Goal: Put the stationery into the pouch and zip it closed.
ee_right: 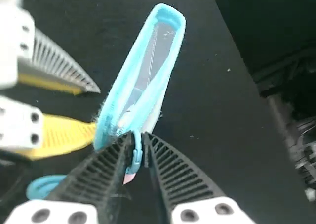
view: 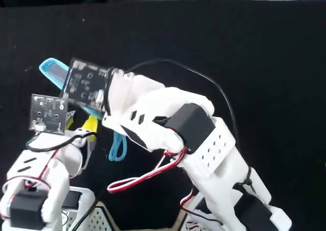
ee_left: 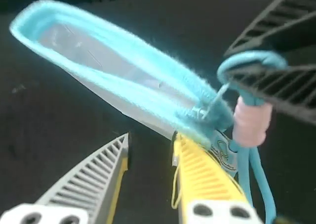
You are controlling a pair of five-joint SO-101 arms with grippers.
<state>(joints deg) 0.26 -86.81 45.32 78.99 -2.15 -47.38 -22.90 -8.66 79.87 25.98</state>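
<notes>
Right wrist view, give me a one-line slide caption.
Right gripper pinches the zipper pull of the blue pouch, left gripper open beside its end.

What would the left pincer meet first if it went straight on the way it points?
Probably the blue pouch, just ahead of the left pincer; depth is unclear, and its yellow finger may touch it.

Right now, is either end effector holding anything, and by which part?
The right end effector is shut on the blue zipper pull at one end of the pouch. The left end effector is open, gripping nothing.
</notes>
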